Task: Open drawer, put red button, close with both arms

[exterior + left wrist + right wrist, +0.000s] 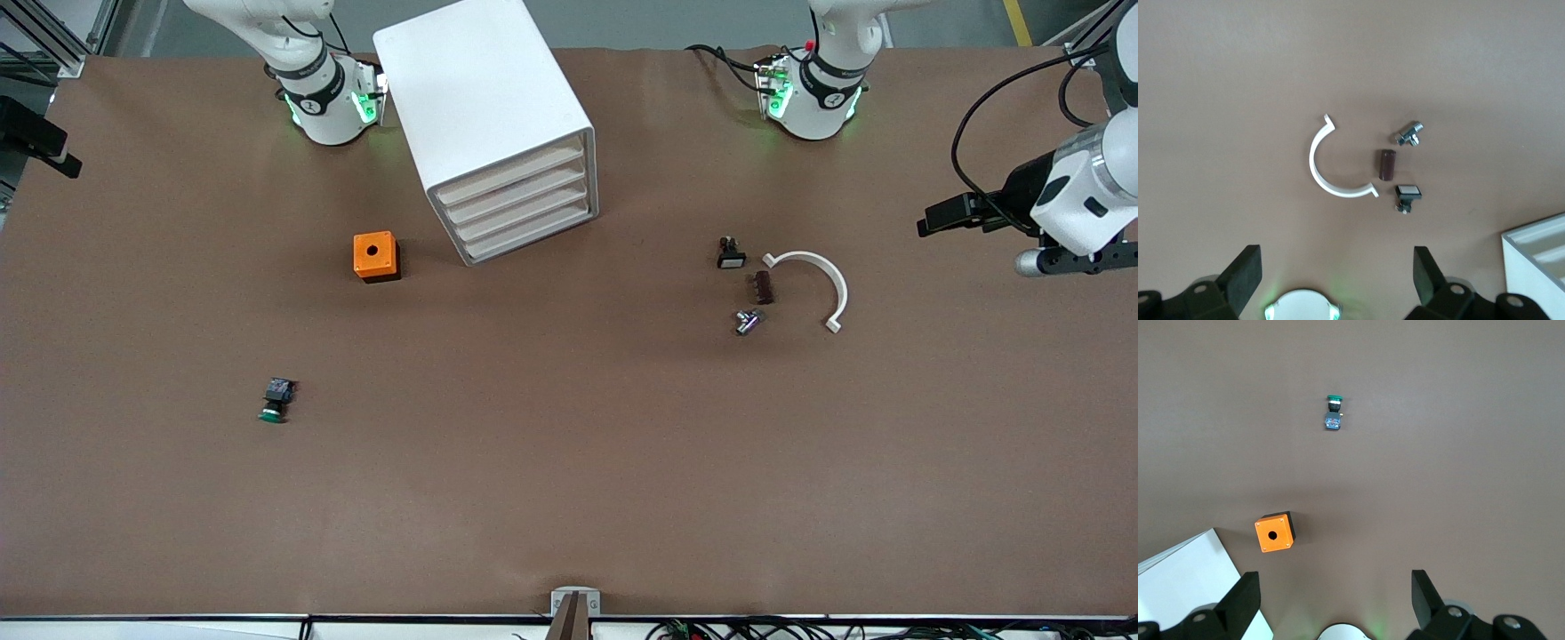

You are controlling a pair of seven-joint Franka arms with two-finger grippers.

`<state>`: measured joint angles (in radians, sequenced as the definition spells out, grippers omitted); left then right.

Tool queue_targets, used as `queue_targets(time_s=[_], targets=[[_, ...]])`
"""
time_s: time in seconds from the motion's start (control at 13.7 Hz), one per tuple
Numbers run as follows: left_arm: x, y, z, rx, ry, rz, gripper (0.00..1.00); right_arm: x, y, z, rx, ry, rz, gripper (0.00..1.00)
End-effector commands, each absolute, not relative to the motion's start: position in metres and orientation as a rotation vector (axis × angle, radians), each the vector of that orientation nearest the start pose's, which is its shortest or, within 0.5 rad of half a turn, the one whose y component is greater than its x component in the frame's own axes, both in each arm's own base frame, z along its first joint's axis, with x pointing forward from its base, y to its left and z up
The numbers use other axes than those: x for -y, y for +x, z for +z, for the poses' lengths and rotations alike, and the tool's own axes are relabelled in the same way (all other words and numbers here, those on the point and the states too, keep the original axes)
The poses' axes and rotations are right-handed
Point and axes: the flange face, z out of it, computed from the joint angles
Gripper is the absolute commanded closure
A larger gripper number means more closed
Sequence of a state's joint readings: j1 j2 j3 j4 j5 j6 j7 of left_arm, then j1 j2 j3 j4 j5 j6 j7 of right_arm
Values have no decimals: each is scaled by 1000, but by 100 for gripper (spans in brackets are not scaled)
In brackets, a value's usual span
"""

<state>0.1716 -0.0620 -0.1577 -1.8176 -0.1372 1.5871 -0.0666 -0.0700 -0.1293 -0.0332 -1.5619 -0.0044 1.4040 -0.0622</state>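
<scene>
We see both grippers, left (1336, 280) and right (1333, 600), open above the table (569, 498), cabinet (487, 124) drawers shut near its robot-side edge.

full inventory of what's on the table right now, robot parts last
cabinet: 1, white, four cream-fronted drawers all shut, by the right arm's base
orange box: 1, orange with a black base, beside the cabinet
green button: 1, green cap, black body, nearer the front camera than the orange box
white clip: 1, curved, toward the left arm's end
brown cylinder: 1, beside the clip
metal fitting: 1, silver
black part: 1, white-faced
red button: none seen
left gripper: open, above the clip
right gripper: open, above the table by the orange box
</scene>
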Motion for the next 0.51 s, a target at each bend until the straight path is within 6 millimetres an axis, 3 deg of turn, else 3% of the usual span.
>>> queue_targets(time_s=[0.0, 0.22, 0.44], targets=[[3, 510, 546, 98, -3189, 172, 0, 27, 490, 683, -18, -3180, 47, 0], [5, 523, 547, 80, -3178, 79, 0, 20, 491, 684, -41, -3182, 31, 0], [9, 551, 554, 74, -3191, 37, 0, 18, 491, 684, -69, -3183, 30, 0]])
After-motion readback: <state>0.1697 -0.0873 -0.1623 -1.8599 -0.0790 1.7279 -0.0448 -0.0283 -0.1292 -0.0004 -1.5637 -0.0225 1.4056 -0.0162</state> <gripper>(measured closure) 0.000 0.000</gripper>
